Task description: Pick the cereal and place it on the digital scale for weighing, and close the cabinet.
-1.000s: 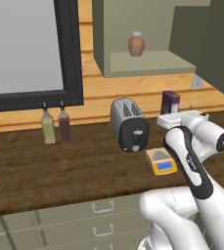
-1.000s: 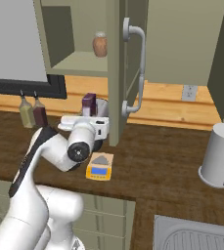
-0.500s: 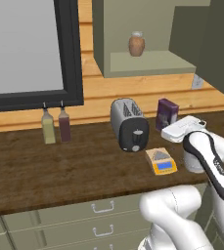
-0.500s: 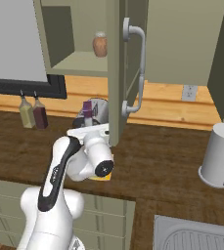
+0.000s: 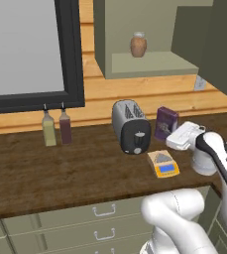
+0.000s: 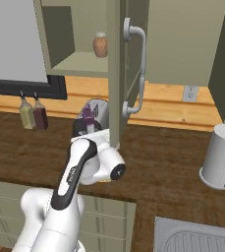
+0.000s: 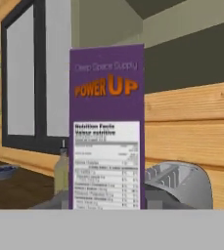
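Gripper (image 5: 170, 140) closed on cereal box (image 5: 165, 123), upright above the counter (image 5: 60, 173) beside the toaster (image 5: 131, 127); open cabinet (image 5: 149, 64) shelf has one brown jar (image 5: 138, 44).

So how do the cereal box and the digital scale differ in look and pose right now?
The cereal box is dark purple, tall and thin, standing upright beside the toaster; the digital scale is yellow-orange, low and flat, nearer the counter's front edge. The box's face carries printed lettering; the scale has a grey plate and blue display.
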